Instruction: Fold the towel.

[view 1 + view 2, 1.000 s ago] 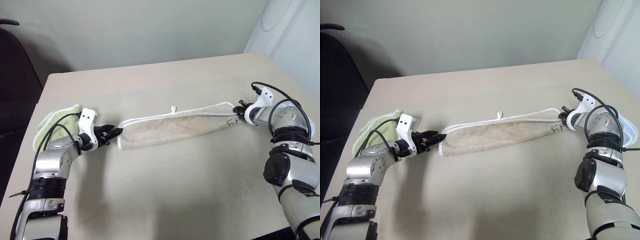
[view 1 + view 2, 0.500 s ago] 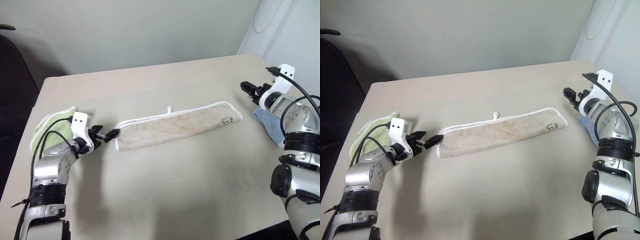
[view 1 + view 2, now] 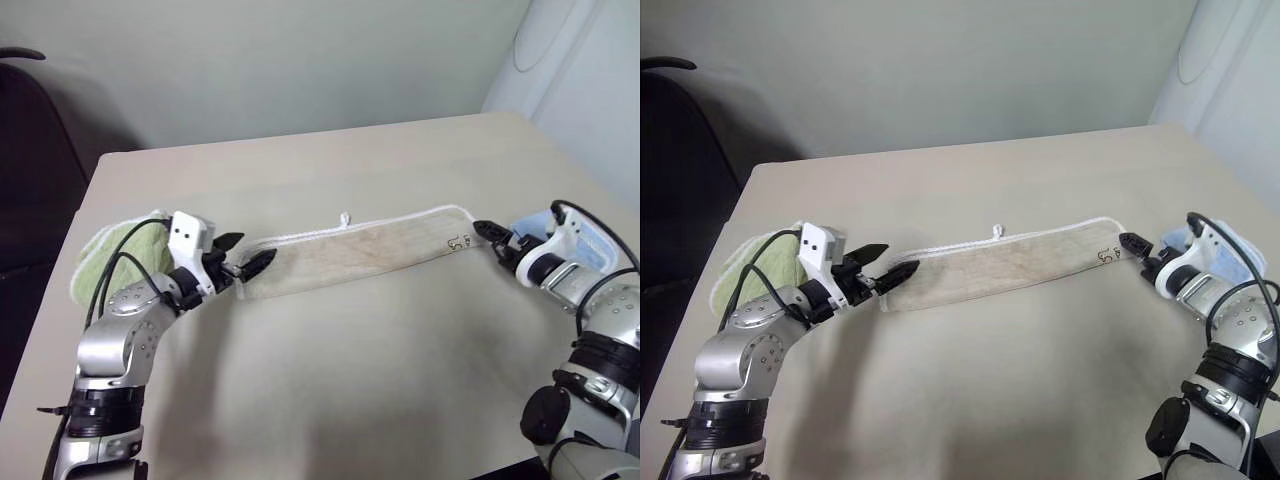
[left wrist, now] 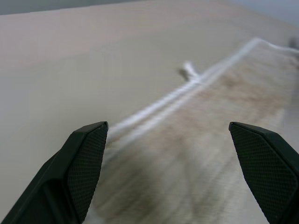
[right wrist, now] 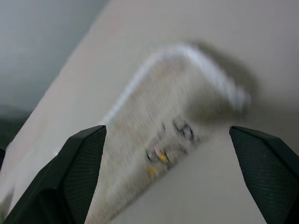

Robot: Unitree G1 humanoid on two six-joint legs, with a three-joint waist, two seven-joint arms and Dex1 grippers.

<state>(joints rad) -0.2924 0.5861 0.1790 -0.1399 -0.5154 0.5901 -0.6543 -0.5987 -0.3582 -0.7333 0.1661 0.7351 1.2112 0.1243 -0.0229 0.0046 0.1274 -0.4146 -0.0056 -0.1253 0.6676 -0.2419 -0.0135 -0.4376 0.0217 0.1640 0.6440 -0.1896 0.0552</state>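
The towel (image 3: 355, 252) lies on the table as a long beige strip with a white corded edge and a small loop at its far side. My left gripper (image 3: 250, 254) stands open at the strip's left end, with nothing between its fingers, and the left wrist view shows the towel (image 4: 210, 140) running away between the fingers (image 4: 86, 158). My right gripper (image 3: 492, 241) is open just off the right end. The printed mark on the towel (image 5: 177, 121) shows between its fingers (image 5: 84, 158).
A light green folded towel (image 3: 105, 255) lies behind my left arm near the table's left edge. A light blue towel (image 3: 590, 235) sits under my right forearm. A dark chair (image 3: 25, 150) stands past the left edge of the table (image 3: 350, 380).
Both grippers opened and let go of the towel's ends. The left gripper moved right over the left end. The right hand rose off the towel, then drew back low beside its right end.
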